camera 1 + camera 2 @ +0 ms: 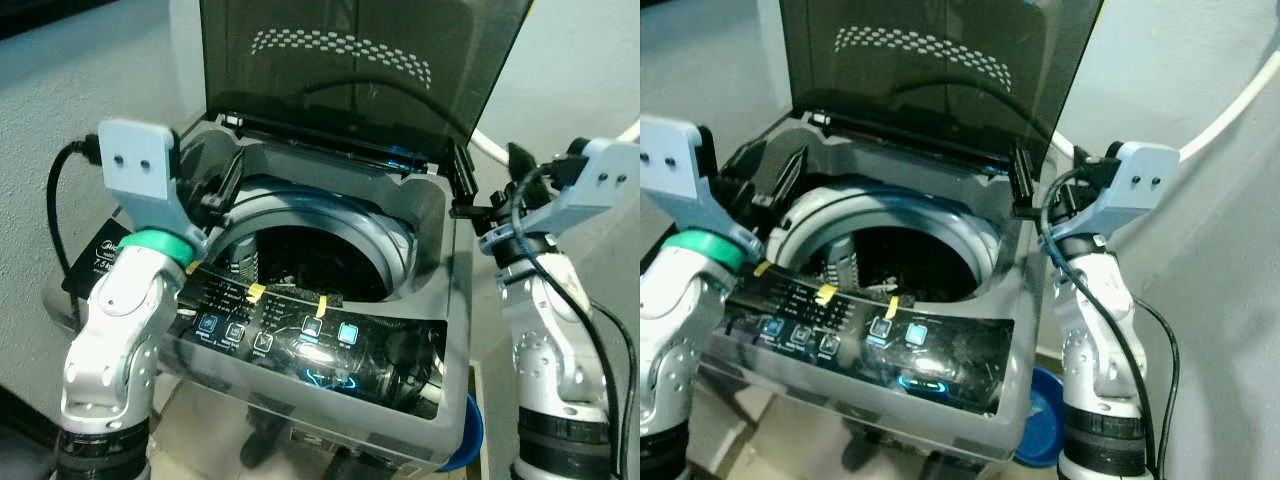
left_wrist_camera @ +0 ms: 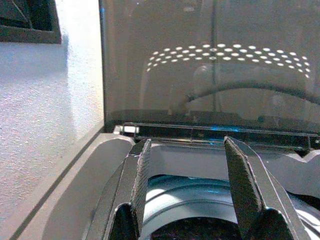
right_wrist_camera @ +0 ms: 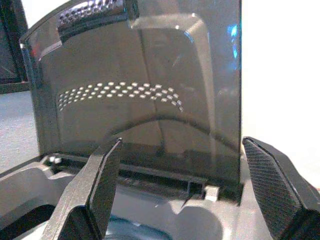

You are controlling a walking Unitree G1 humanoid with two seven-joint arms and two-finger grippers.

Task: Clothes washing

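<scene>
The washer [image 1: 330, 330] stands with its lid [image 1: 360, 70] raised upright. Left gripper [image 2: 187, 192] hovers above the washer's left rim, fingers apart. Right gripper [image 3: 192, 192] hangs at the washer's right rear corner, fingers wide apart, empty.

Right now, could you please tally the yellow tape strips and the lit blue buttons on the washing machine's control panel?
Yellow tape strips: 3
Lit blue buttons on the control panel: 2
Total: 5
</scene>
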